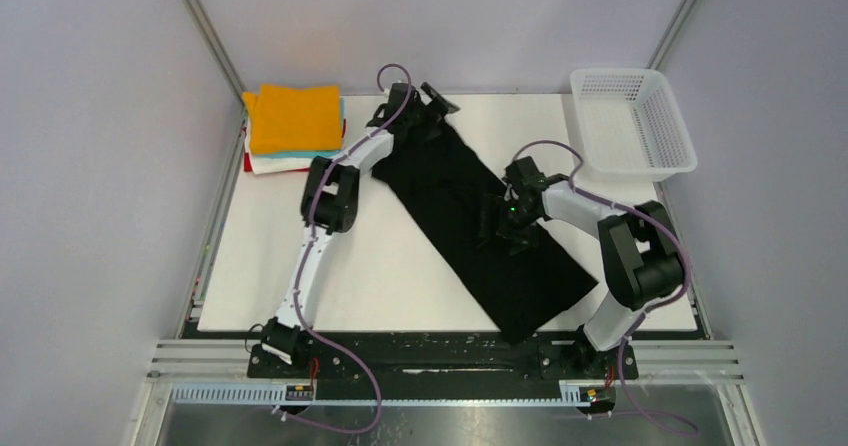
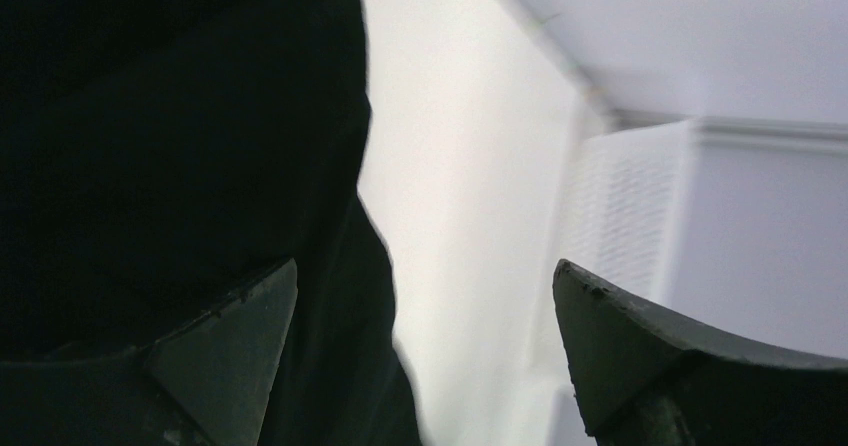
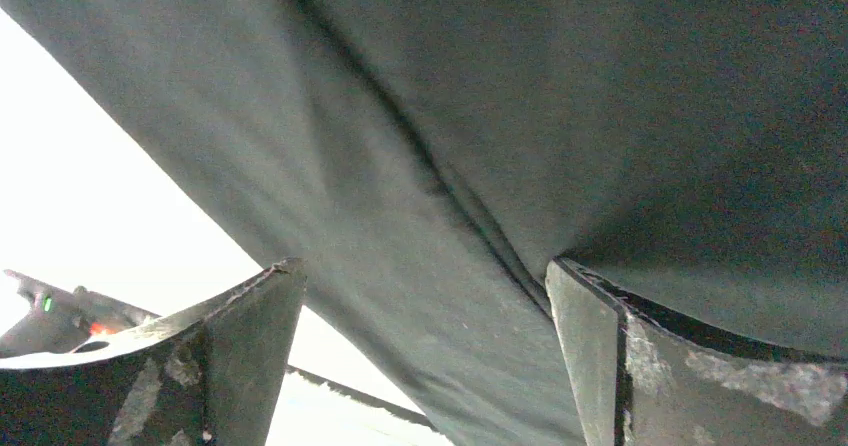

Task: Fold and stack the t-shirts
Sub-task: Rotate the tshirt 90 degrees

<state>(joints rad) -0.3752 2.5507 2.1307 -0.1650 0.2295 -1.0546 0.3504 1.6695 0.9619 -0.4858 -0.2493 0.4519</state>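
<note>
Find the black t-shirt (image 1: 450,201) laid out as a long narrow strip, slanting from the middle of the far edge of the table (image 1: 330,266) toward its near right corner. See the left end effector (image 1: 438,106) at the strip's far end, spread fully apart and gripping nothing, with one finger over the cloth's edge and the other in front of the basket and wall in its wrist view. Cannot tell whether either finger touches down. See the right end effector (image 1: 503,228) low over the strip's middle, likewise wide open and empty (mostly dark cloth in its wrist view, creased between the fingers).

Seems to be the moment before folding the strip across its length. To do that well:
- Pinch every layer at the far end, close to the corner, not just the top ply.
- Hold the middle down with the right to set a clean crease there.
- Lift only enough to clear the cloth beneath.
- Carry the end along the strip's own line and lay it edge on edge.
- Flatten before moving anything to the pile.

Count five t-shirts: one black on the open table and four folded in a pile at the far left corner. Of those four, count one orange t-shirt (image 1: 295,116) on top, one teal t-shirt (image 1: 300,153), one white t-shirt (image 1: 275,164), and one red t-shirt (image 1: 247,159) peeking out lowest. Count one white mesh basket (image 1: 672,126) at the far right corner. Count two end effectors.
</note>
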